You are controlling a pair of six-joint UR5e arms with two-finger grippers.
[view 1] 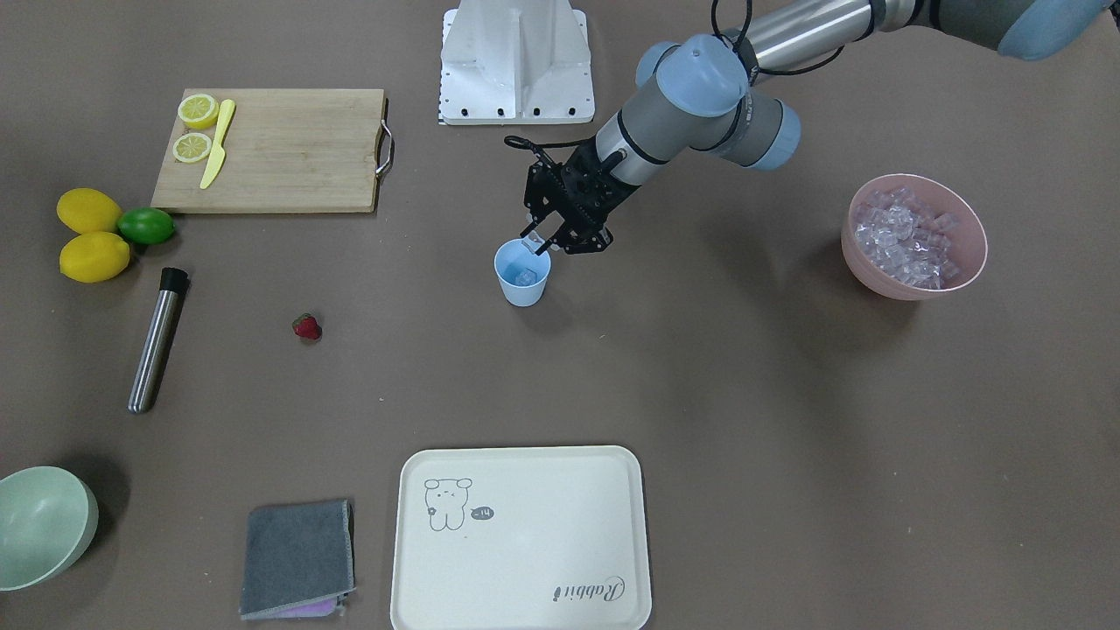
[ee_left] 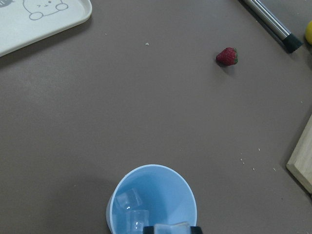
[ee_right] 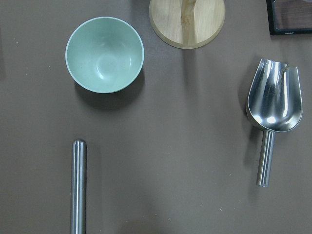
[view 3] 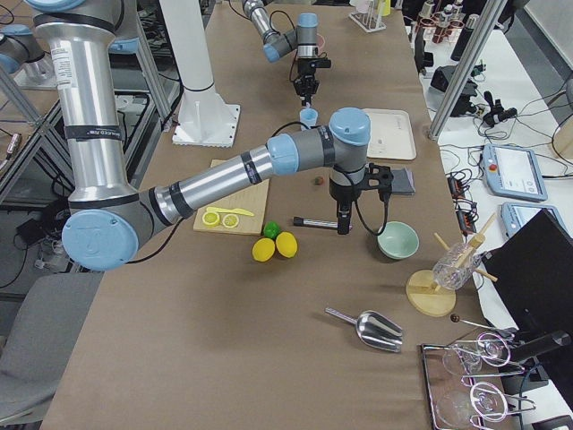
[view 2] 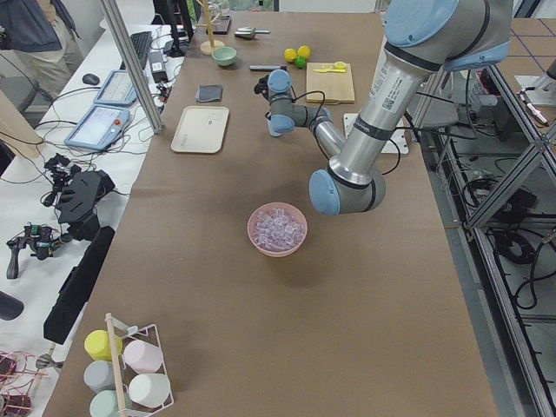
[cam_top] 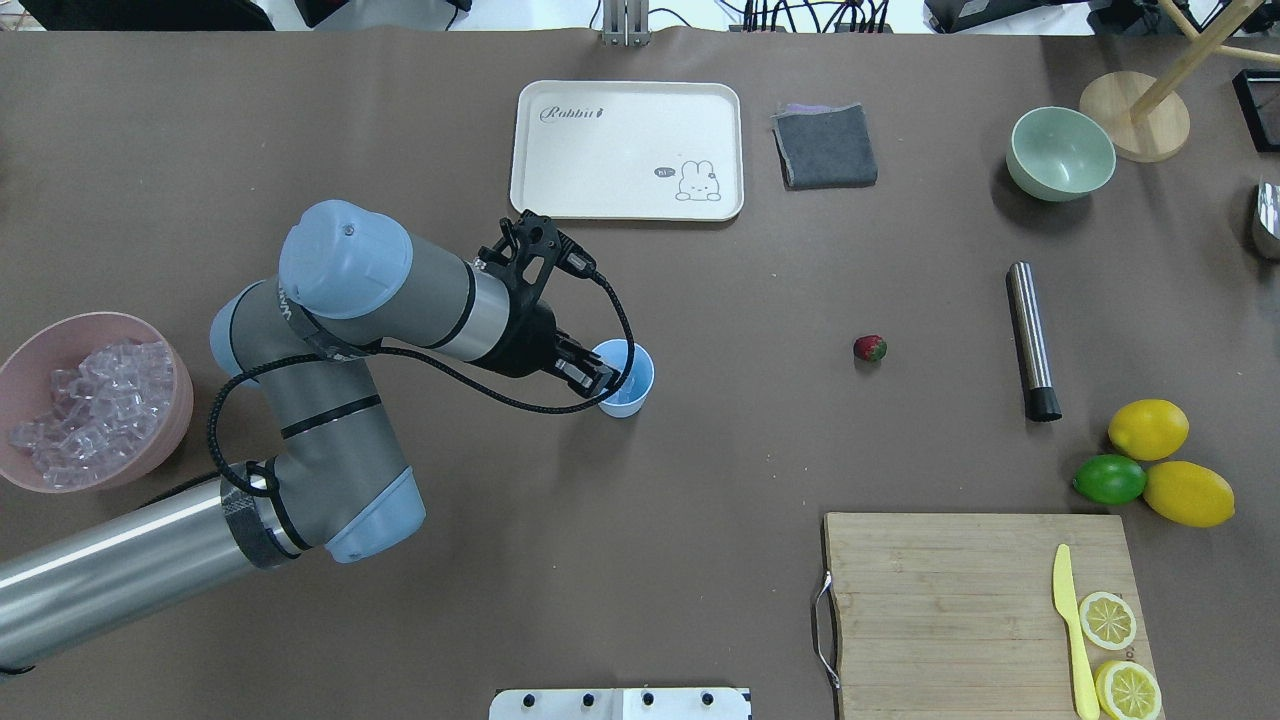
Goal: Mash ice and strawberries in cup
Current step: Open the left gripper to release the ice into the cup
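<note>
Left hand point(view 1: 538, 249) grips an ice cube point(ee_left: 170, 227) over the cup point(view 1: 523, 289), at its 9 o'clock rim from overhead; strawberry point(cam_top: 869, 347) lies well apart at 3 o'clock.

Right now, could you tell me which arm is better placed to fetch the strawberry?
Probably right: the left gripper holds ice over the cup; the strawberry lies on the right arm's side.

A long worktop point(view 2: 261, 330) covered in matte brown paper fills the room's centre under bright, even indoor light. A white side bench point(view 2: 24, 178) runs along one edge, behind aluminium frame posts point(view 2: 132, 65). On the opposite side, loose cables point(view 2: 519, 248) lie on the grey floor point(view 2: 521, 365). A grey chair point(view 3: 27, 354) stands near one end.
</note>
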